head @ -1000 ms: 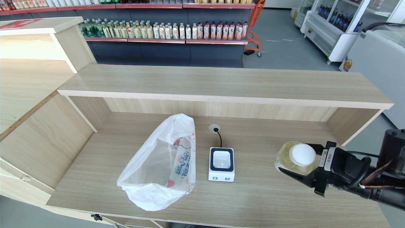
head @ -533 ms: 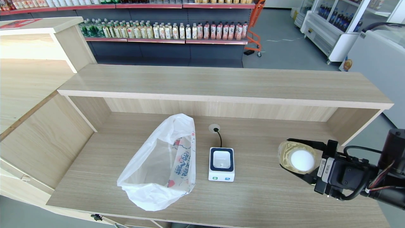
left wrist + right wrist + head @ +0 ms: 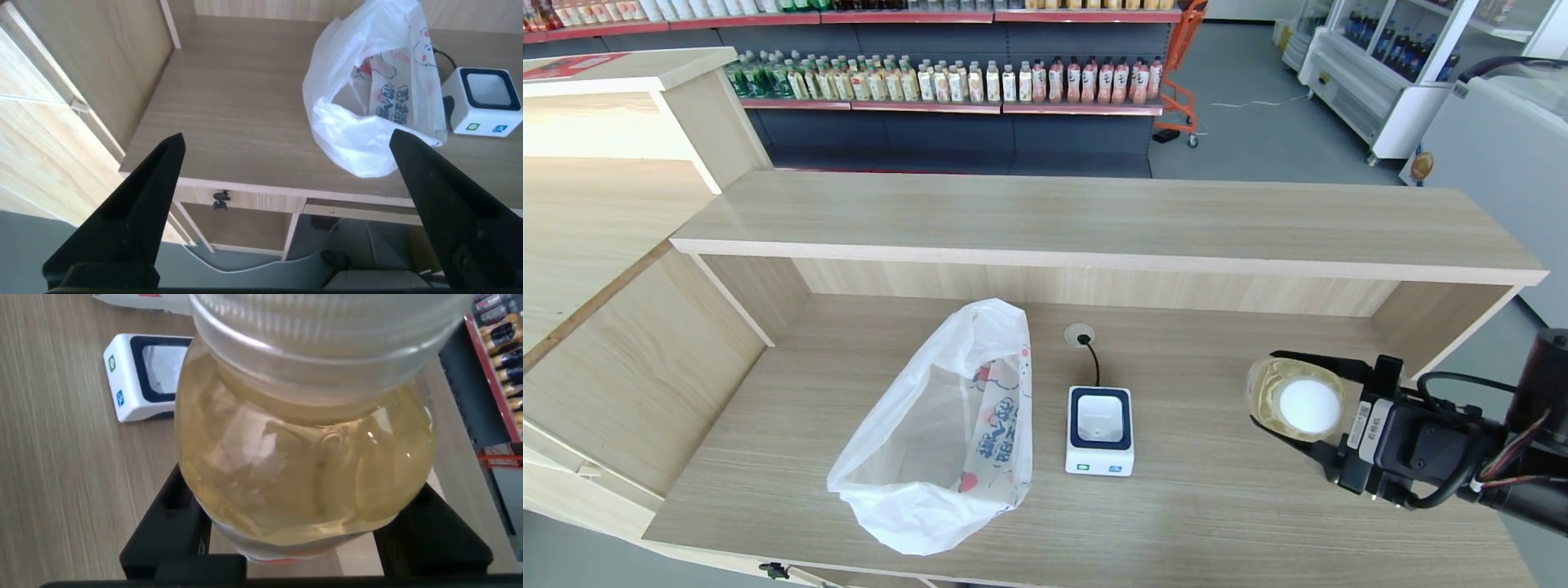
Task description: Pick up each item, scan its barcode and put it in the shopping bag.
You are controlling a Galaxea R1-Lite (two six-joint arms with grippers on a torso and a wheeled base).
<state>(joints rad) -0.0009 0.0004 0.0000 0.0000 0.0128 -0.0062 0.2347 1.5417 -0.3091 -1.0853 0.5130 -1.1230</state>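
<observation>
We log the right hand (image 3: 1267,390) clamped on the bottle (image 3: 1298,402): axis near vertical, white cap up, clear, pale yellow liquid.

We are in a supermarket. Beyond our wooden checkout counter (image 3: 1094,216) we see long shelves (image 3: 947,106) lined with bottled drinks (image 3: 1013,80), glass-fronted coolers (image 3: 1388,57) at the far right and an orange trolley (image 3: 1183,73) beside the shelving. On the counter sit a barcode scanner (image 3: 1099,429) and a plastic shopping bag (image 3: 931,441).
</observation>
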